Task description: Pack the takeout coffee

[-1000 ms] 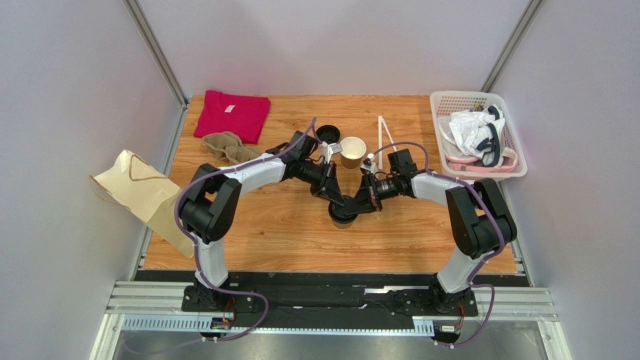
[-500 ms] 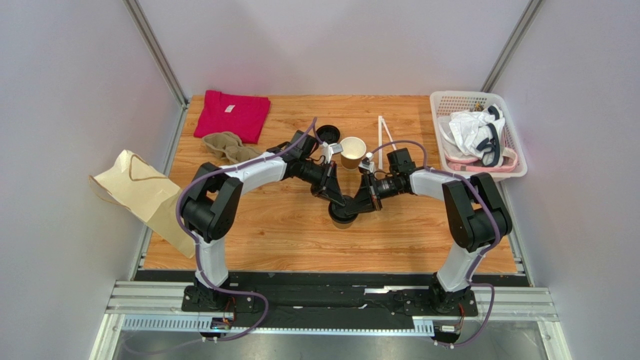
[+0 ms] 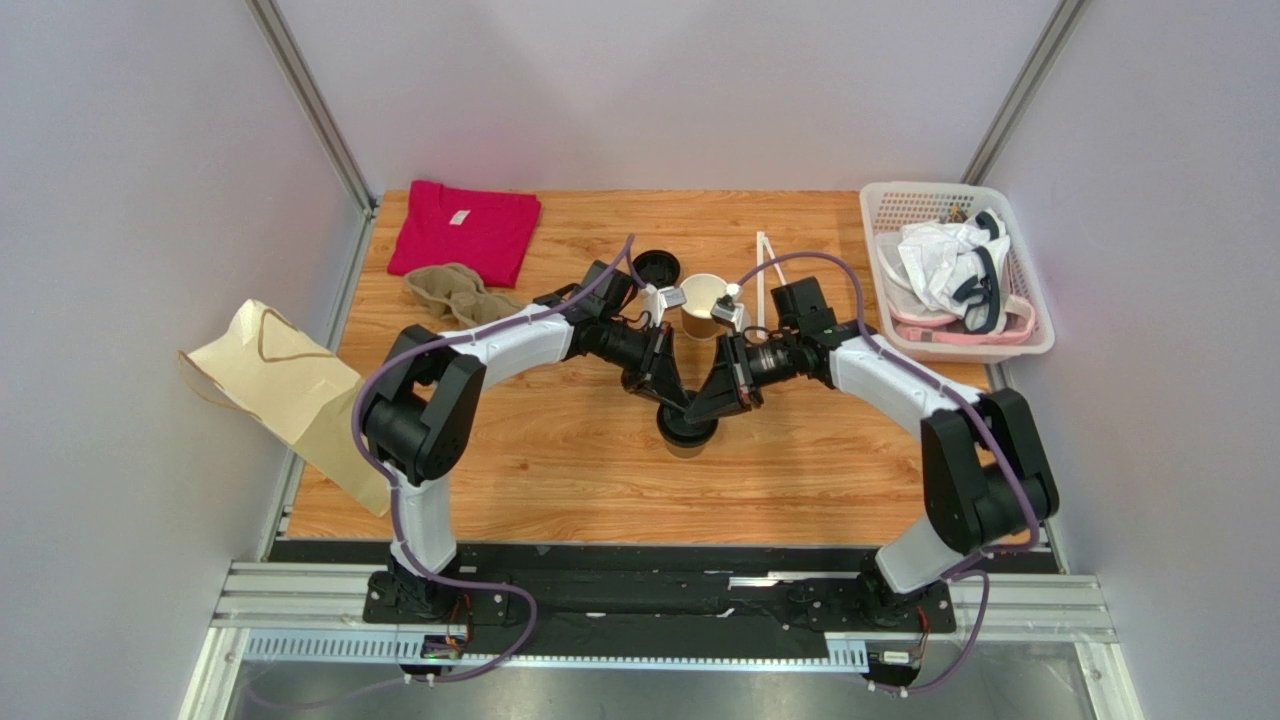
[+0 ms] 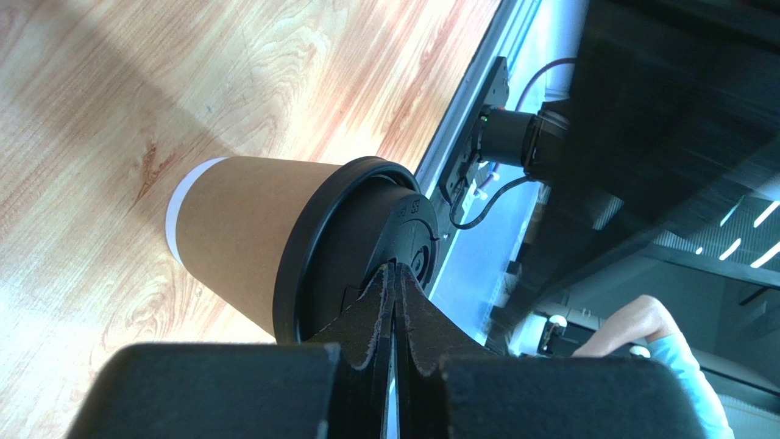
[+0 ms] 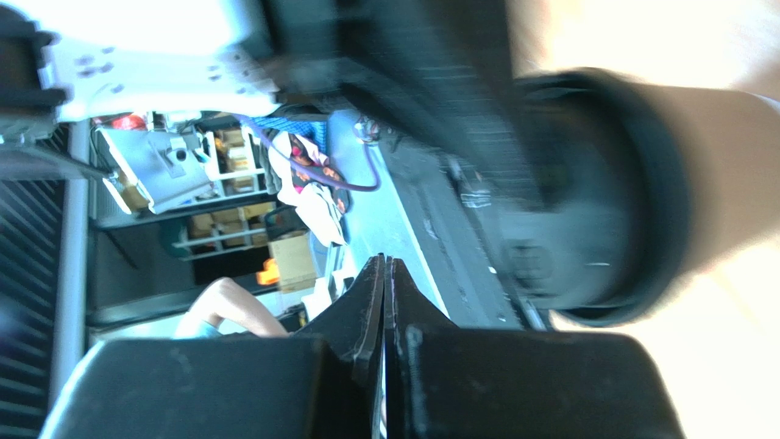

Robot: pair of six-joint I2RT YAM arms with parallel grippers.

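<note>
**TAKEOUT COFFEE, LIDDED: MID-WORKTOP, BELOW TWO CLOSED CLAWS**

**Item.** Takeout coffee: small tan-brown paper cup under a round black plastic lid. It stands upright near the middle of the pale wood-grain worktop, long axis vertical, lid uppermost.

**Left claw**: black, jaws pressed together, tips resting against the top face of the lid. Nothing is visibly pinched between them. It comes in from the cup's far left.

**Right claw**: black, jaws pressed together, empty, tips just above the middle of the lid. The view is blurred, so contact cannot be told.

**Governing relation.** The cup sits directly below both sets of tips. Each claw slants down onto the lid rather than flanking the cup wall, and the left is the one in touch. Judgement: a claw must open and drop alongside the wall before any lift.

**Surroundings.**
- Open tan cup with white inside, just behind the claws.
- Loose black lid, beside the open cup.
- Thin white sticks.
- Crumpled tan cloth.
- Folded red garment.
- White plastic basket holding clothing, far right.
- Cream paper bag, off the left edge and well apart from the cup, on the left arm's side. Likely the destination.
</note>
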